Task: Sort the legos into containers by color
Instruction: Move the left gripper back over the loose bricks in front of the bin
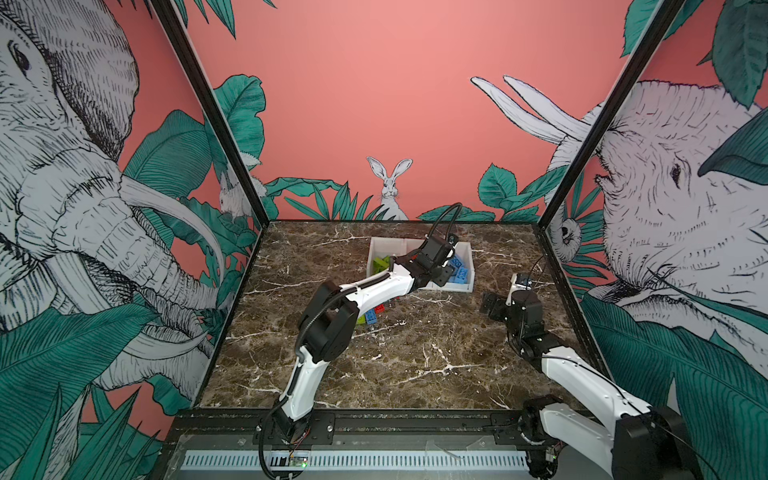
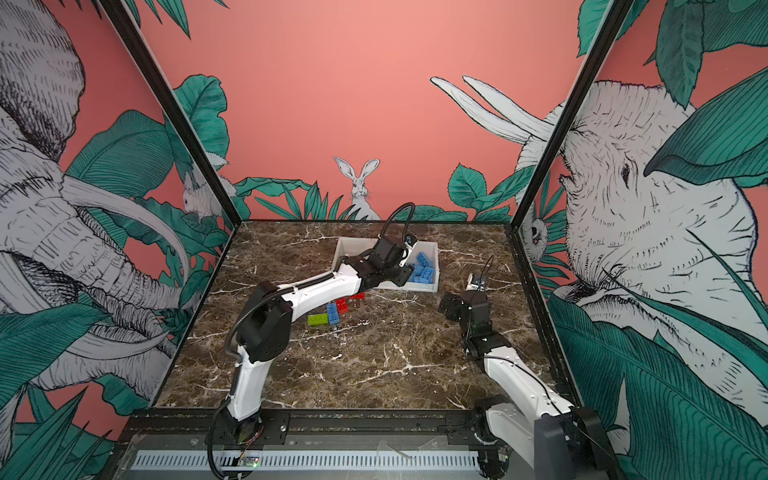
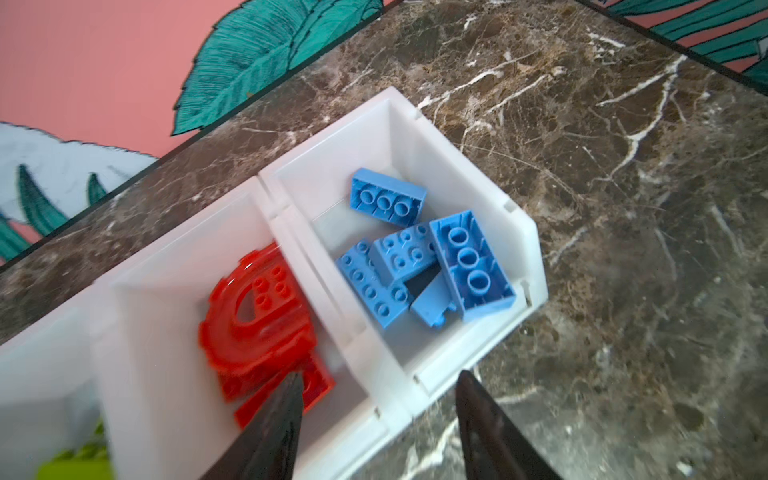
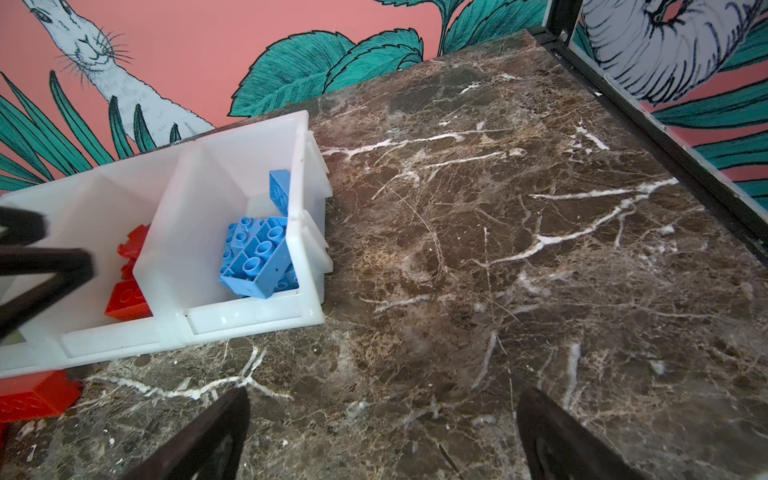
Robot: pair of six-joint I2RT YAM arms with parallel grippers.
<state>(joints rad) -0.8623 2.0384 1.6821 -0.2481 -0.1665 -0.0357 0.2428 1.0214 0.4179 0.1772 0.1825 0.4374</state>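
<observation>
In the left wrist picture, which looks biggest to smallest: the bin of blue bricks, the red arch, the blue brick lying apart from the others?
1. bin
2. red arch
3. lone blue brick
The arch is blurred, but the order is plain.

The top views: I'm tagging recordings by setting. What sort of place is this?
Probably an enclosed robot test booth, not a home: printed jungle wall panels in a black frame, a marble-look tabletop, and a left arm and right arm bolted to a front rail.
</observation>
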